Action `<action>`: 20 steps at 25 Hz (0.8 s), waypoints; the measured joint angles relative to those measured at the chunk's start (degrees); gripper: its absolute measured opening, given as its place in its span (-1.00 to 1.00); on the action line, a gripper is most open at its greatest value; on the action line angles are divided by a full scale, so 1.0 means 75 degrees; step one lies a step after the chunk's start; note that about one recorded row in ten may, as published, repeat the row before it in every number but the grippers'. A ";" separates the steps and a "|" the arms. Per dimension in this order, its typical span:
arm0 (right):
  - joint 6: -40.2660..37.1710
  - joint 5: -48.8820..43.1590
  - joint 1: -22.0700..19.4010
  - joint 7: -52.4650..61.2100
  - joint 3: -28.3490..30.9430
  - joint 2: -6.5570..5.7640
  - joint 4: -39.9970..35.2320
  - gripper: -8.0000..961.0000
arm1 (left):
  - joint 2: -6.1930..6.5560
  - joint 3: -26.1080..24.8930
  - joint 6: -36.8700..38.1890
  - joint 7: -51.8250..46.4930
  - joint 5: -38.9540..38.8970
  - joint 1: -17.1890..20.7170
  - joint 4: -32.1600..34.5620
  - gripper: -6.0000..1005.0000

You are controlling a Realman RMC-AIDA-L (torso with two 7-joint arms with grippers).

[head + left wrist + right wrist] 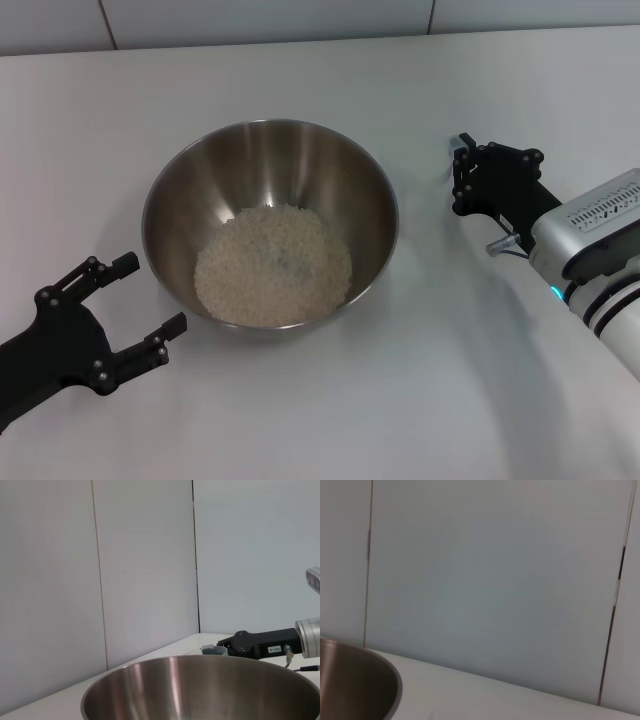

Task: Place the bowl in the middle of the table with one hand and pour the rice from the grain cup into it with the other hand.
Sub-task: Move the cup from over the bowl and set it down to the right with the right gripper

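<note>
Left gripper [135, 312] at lower left of frame, fingers spread, empty, just beside bowl [185, 185]. Bowl sits mid table [420, 400], rice [272, 265] piled inside. Right gripper [463, 170] at right, grasping grain cup [458, 146], apart from bowl.

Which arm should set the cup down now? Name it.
Right. The right gripper is at the cup beside the bowl; the left gripper, fingers open, holds nothing.
</note>
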 joint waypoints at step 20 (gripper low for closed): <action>-0.0186 -0.0011 -0.0412 -0.0015 -0.0012 -0.0052 0.0263 0.07 | 0.0000 0.0001 0.0012 -0.0044 0.0000 0.0019 -0.0017 0.69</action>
